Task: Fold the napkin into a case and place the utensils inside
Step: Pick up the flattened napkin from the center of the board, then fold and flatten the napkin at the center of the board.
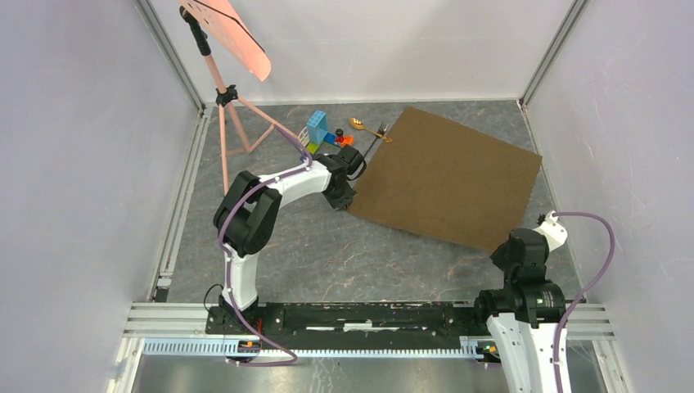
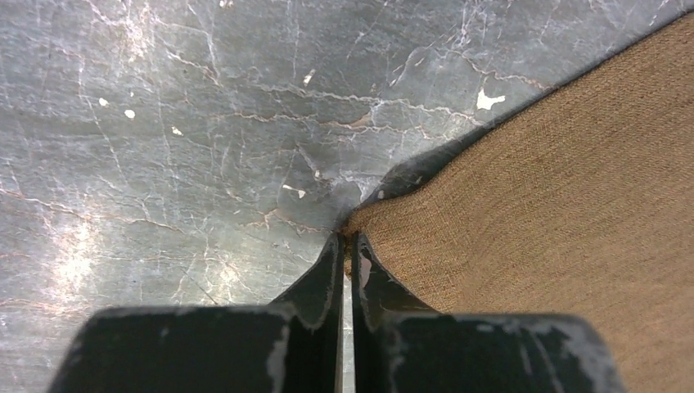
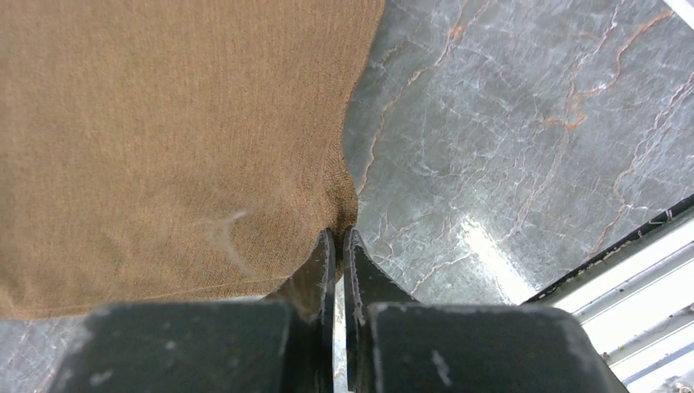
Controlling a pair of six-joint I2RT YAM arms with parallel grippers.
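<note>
Napkin [image 1: 446, 176] spread out over table [image 1: 327, 254]; spoon [image 1: 360, 124], fork [image 1: 375, 141] beside its far corner. Left hand [image 2: 347, 241] clamped on left corner, right hand [image 3: 339, 237] on near corner. Corners best raised together, evenly.

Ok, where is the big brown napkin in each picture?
Top external: the napkin is in the middle right of the picture, its near corners at the two arms.
Left wrist: it fills the right side, one corner pinched in the left gripper.
Right wrist: it fills the upper left, its edge pinched in the right gripper.
Shared landmark: the grey marbled table under it.
</note>
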